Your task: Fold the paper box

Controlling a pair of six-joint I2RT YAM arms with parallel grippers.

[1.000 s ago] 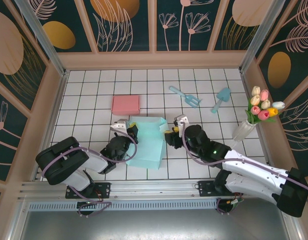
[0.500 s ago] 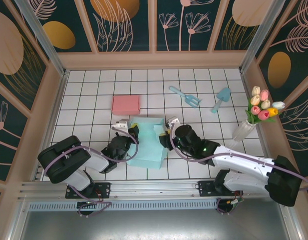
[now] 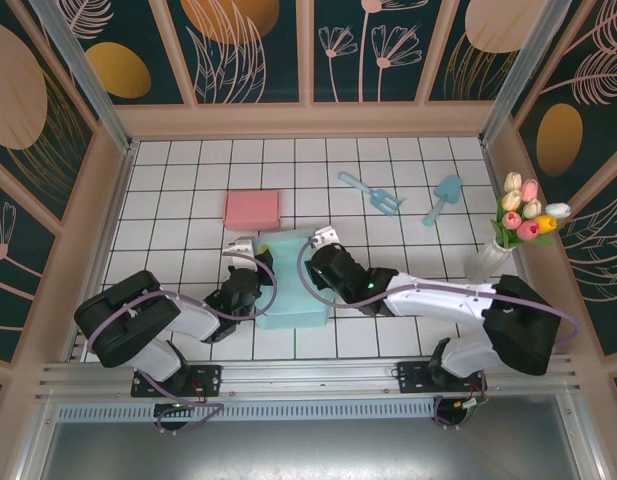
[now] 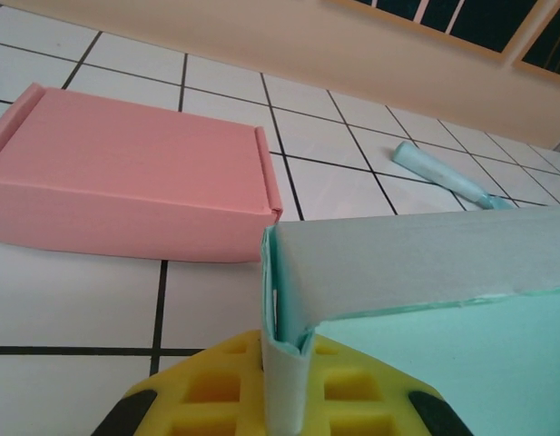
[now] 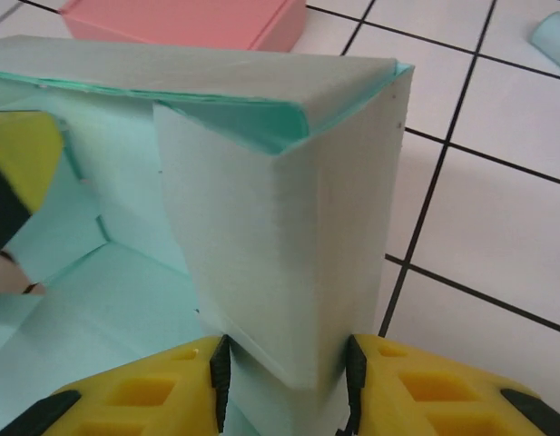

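One grip on the paper box (image 3: 288, 300): left claw (image 4: 284, 386) clenches its left wall, right claw (image 5: 284, 363) is part open around a corner.

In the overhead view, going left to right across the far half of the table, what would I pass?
Pink box → blue hand rake → blue trowel → vase of tulips.

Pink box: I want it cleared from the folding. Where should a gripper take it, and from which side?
Probably from above, jaws spanning its shorter near-to-far width and closing on the long side walls. The pink box lies flat and closed beyond the teal paper box; its low walls stand free, while the broad lid offers nothing to pinch.
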